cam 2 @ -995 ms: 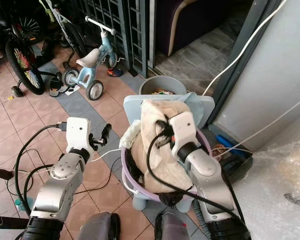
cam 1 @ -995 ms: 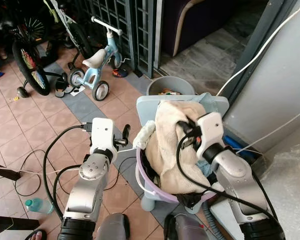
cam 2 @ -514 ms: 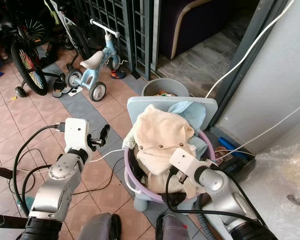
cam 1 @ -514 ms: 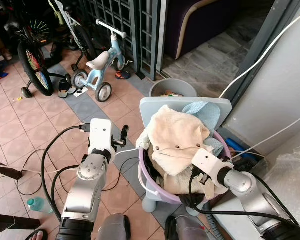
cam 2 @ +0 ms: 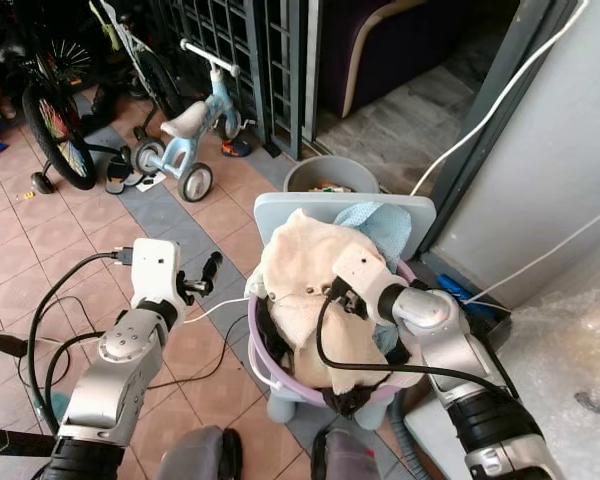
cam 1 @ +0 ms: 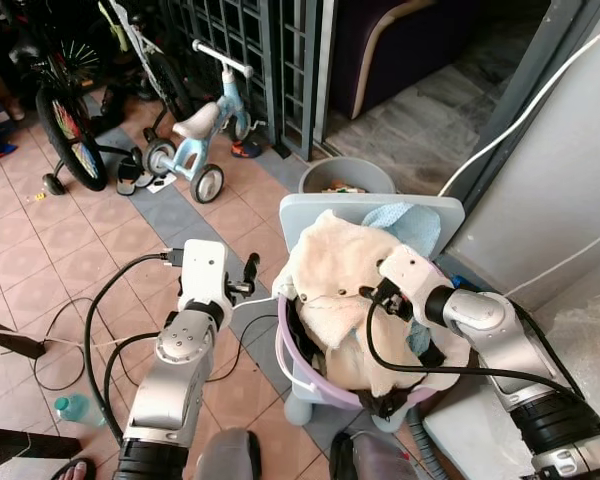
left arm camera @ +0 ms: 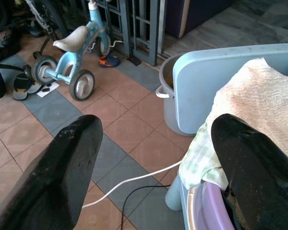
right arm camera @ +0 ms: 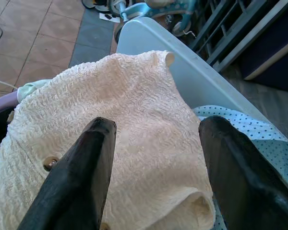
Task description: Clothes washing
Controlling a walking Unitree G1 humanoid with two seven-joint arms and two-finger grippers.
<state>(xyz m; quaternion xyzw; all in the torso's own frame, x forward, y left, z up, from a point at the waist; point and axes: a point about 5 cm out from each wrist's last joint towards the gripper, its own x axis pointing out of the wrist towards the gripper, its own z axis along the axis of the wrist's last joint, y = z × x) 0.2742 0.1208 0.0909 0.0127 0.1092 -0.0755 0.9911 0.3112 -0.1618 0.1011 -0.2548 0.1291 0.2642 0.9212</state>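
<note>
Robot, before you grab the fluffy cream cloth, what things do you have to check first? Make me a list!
1. Right pincer open: ok, its two black fingers stand apart.
2. Right pincer over the cream cloth: ok, the cloth lies right below the fingers in the right wrist view.
3. Cloth already gripped: not ok, the fingers are not closed on it.
4. Cloth free to lift: ok for the top, it lies uppermost in the purple basket; whether it is tangled lower down, cannot tell.
5. Left pincer out of the way: ok, it is open, beside the basket over the tiled floor.
6. White cable by the basket: cannot tell if it could snag.
</note>
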